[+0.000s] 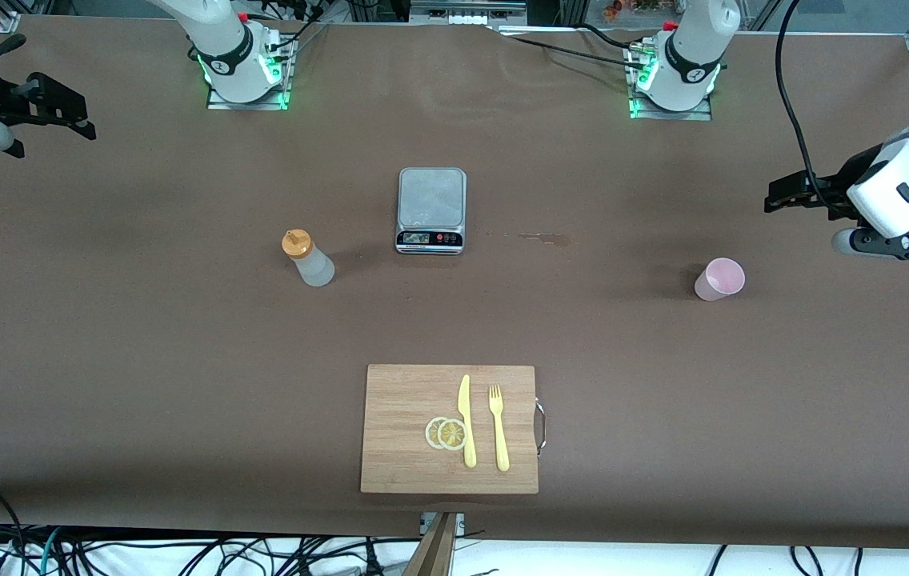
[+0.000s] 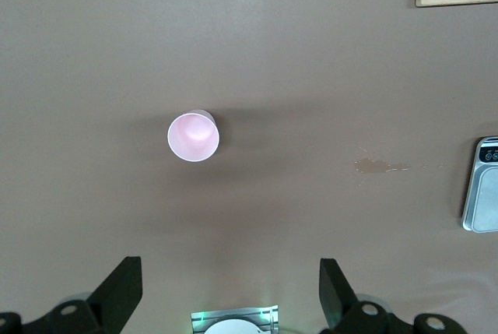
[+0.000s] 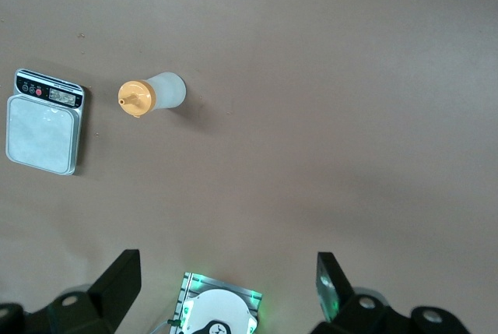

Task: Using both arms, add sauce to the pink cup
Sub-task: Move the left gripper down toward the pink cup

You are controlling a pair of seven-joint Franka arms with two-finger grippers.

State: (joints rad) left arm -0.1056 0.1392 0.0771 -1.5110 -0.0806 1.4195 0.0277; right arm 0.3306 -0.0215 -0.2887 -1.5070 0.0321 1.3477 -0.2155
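The sauce bottle point(image 1: 308, 258) point(image 3: 152, 94), whitish with an orange cap, stands upright beside the scale, toward the right arm's end of the table. The pink cup point(image 1: 718, 279) point(image 2: 193, 135) stands upright and looks empty, toward the left arm's end. My left gripper point(image 1: 778, 196) point(image 2: 229, 279) hangs high over the table at its own end, open, with nothing between its fingers. My right gripper point(image 1: 62, 104) point(image 3: 227, 273) hangs high over its end of the table, open and holding nothing. Both grippers are well apart from the bottle and the cup.
A silver kitchen scale point(image 1: 431, 210) sits mid-table. Nearer the front camera lies a wooden cutting board point(image 1: 390, 432) carrying a yellow knife point(image 1: 466, 420), a yellow fork point(image 1: 498, 428) and two lemon slices point(image 1: 446, 433). A small stain point(image 1: 538, 237) marks the brown table cover beside the scale.
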